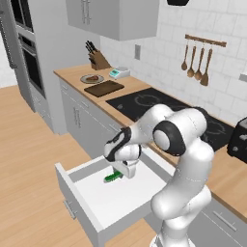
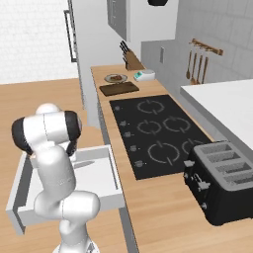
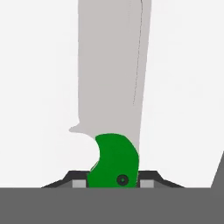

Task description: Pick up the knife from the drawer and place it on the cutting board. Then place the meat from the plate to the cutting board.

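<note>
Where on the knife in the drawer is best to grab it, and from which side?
Probably the green handle of the knife, taken from straight above: it lies flat on the floor of the open drawer, and the handle is thicker than the thin grey blade. The gripper is already shut on that handle, one finger on each side.

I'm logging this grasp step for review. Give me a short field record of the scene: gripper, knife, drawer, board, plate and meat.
gripper: shut on the green handle of the knife, inside the drawer
knife: slim, green-handled, grey blade pointing away from the hand
drawer: light grey-white, pulled open
cutting board: dark brown wooden rectangle on the counter, nothing on it
plate: round, grey-rimmed, just behind the board
meat: reddish-brown piece, on the plate
</note>
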### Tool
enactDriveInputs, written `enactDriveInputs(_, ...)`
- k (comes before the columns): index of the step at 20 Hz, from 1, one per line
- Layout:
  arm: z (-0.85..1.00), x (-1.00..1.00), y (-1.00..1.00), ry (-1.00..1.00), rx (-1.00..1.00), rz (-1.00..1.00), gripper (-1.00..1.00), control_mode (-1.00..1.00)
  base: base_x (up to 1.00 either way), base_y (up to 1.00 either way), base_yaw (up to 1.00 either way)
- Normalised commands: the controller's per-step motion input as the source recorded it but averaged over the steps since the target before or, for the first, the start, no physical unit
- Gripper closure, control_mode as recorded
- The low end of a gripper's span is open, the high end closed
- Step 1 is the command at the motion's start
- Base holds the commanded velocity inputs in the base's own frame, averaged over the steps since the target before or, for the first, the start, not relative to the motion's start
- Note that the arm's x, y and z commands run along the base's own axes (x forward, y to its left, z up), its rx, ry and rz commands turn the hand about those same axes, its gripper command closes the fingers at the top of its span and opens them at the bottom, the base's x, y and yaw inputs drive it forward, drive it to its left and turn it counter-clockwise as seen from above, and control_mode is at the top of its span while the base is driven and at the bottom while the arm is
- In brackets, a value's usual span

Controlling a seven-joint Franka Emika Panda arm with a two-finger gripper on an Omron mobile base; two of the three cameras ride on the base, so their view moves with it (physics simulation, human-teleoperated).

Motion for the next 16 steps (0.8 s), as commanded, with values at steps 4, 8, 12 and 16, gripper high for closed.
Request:
enactDriveInputs(4, 0.99, -0.79, 0.06, 0.0, -0.08, 0.0, 1.0, -1.0, 0.0, 0.0, 0.0)
enactDriveInputs(8, 0.99, -0.61, 0.12, 0.0, -0.09, 0.0, 1.0, -1.0, 0.0, 0.0, 0.0)
enactDriveInputs(12, 1.0, -0.24, -0.01, 0.0, -0.11, 0.0, 1.0, -1.0, 0.0, 0.0, 0.0)
enactDriveInputs(16, 0.95, -0.07, -0.18, -0.01, -0.13, 0.03, 1.0, -1.0, 0.0, 0.0, 0.0)
